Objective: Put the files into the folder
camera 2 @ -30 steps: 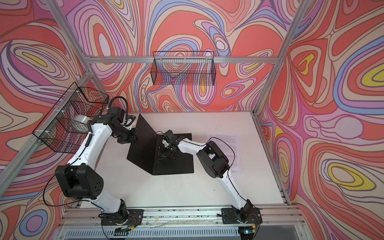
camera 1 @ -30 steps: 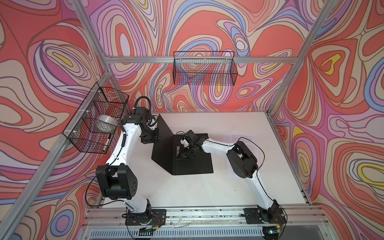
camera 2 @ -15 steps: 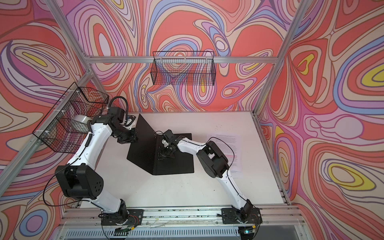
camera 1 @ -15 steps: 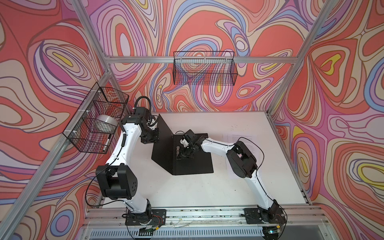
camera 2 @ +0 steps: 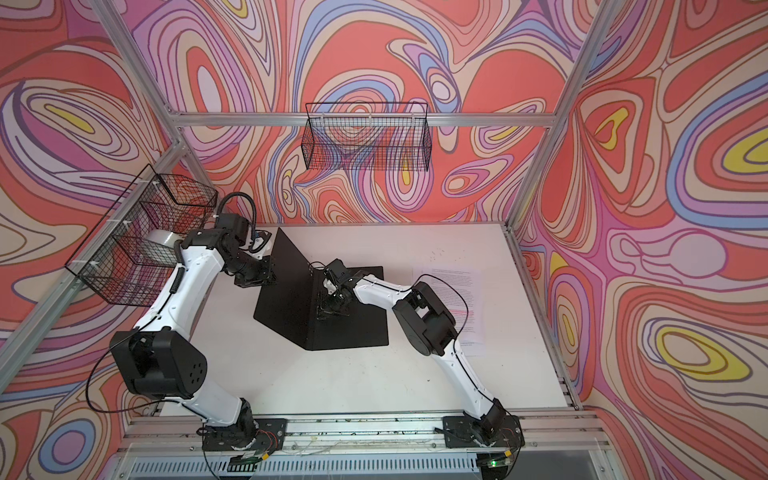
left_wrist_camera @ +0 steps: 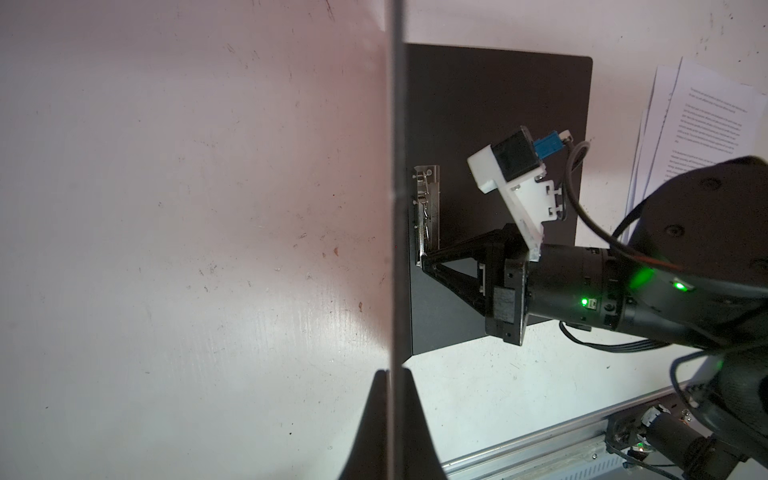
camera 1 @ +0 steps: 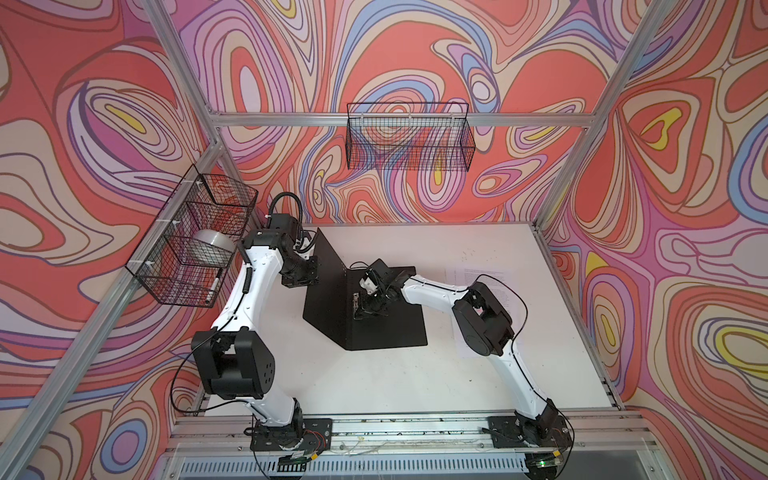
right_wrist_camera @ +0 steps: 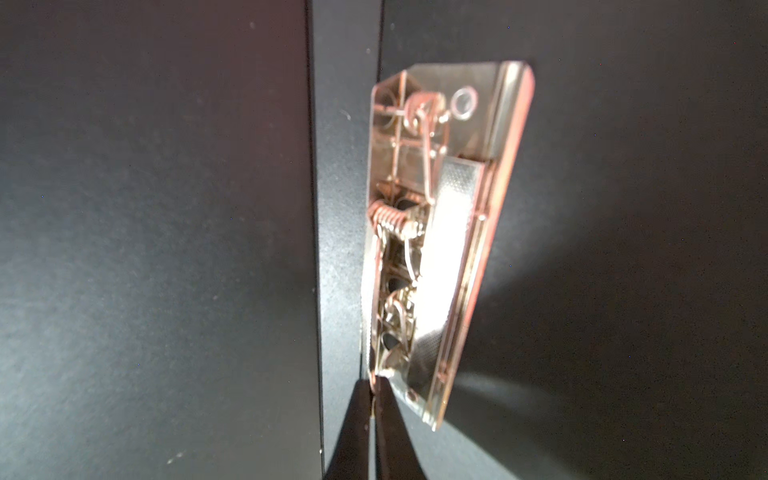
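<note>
Your right gripper point(right_wrist_camera: 376, 388), tips shut, touches the springy clip point(right_wrist_camera: 436, 232), your left gripper point(left_wrist_camera: 390, 374) pinches the stiff raised cover of the folder point(camera 1: 386, 328), and the files point(camera 2: 469, 299), flat on the table nearby, look thin and floppy, so take them by an edge.

Right gripper point(left_wrist_camera: 424, 264) closed the last bit: jaws went from a hair apart to fully together, w/ tips ending against the near end of the metal clip point(right_wrist_camera: 449, 249) on the spine of the folder point(camera 1: 386, 328). Whether they pinched the clip's lever or only touched it, can't tell. The right wrist & its camera also shifted v. slightly over the clip in both top views; direction too small to make out.
</note>
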{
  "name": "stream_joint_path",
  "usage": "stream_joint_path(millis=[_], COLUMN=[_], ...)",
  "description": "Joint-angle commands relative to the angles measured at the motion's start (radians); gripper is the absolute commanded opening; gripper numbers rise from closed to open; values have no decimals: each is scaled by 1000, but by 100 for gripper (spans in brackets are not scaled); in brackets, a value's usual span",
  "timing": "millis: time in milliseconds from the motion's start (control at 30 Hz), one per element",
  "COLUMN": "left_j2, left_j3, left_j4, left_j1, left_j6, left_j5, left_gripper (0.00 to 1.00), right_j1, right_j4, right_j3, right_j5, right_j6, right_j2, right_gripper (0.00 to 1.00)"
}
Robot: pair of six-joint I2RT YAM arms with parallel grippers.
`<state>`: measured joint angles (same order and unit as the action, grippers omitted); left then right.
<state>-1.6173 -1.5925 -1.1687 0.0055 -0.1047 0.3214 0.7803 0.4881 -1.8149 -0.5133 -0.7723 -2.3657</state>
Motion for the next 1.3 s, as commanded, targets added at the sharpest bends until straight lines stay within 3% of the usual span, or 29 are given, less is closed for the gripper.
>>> stream_joint_path(millis=[0,700,1267], left_j2=[19,14,20], left_j3=[-41,-40,-40], left_j4=[-23,-25,-34], left_j1=[5,5,16], left_j6=[20,46,57], left_j5=[-4,-34,-45], left_gripper=[0,0,0], right_j1=[-5,-4,-8], right_j4=[156,252,252], right_j3=[37,-19,-62], right_j5=[133,231,205], right_j6=[24,65,79], right_j2=[-96,-70,-38], right_gripper=[0,0,0])
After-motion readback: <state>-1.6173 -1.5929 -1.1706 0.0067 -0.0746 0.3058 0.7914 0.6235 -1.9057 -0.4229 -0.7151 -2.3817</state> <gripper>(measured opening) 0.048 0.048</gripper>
